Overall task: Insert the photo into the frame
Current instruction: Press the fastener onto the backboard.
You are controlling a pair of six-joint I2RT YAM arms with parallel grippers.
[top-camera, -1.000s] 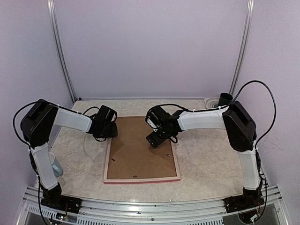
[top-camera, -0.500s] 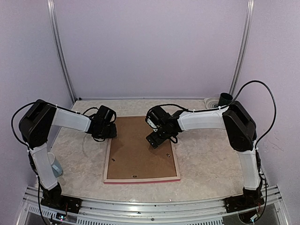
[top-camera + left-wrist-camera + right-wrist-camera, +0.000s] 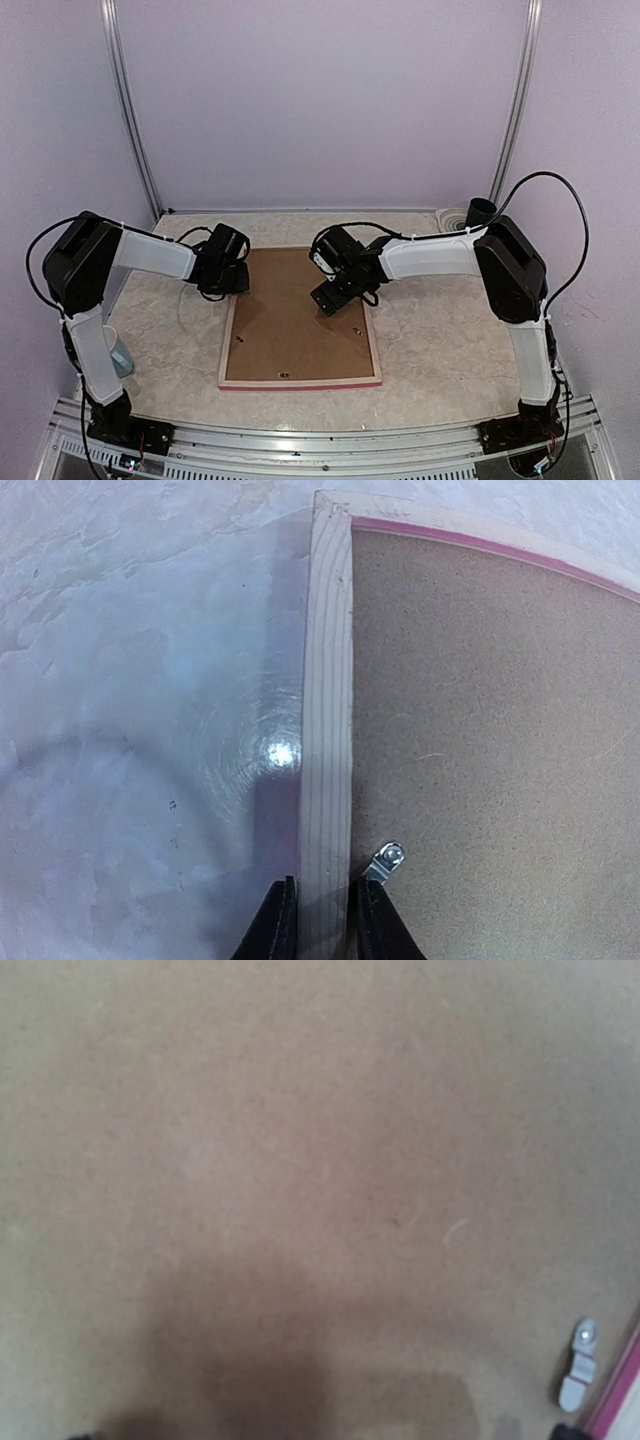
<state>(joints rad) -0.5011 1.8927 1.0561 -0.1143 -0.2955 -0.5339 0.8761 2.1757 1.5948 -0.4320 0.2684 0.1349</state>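
Observation:
The frame (image 3: 300, 381) lies face down on the table, pale wood back up, its pink edge showing along the near side. A brown backing board (image 3: 300, 320) fills it, so the photo is hidden. My left gripper (image 3: 232, 285) sits at the frame's far left. In the left wrist view its black fingers (image 3: 275, 925) press both sides of the left wooden rail (image 3: 325, 680), beside a small metal tab (image 3: 385, 862). My right gripper (image 3: 328, 300) hovers low over the board (image 3: 300, 1160), jaws spread wide with nothing between them. Another tab (image 3: 578, 1365) lies by the pink edge.
A pale blue cup (image 3: 120, 352) stands by the left arm's base. A dark cup (image 3: 481, 212) and a white round fitting (image 3: 452, 218) sit at the back right corner. Walls close the table on three sides.
The left gripper's fingers have closed onto the frame's left rail. The frame's near edge has shifted slightly left and away. The right arm has not moved.

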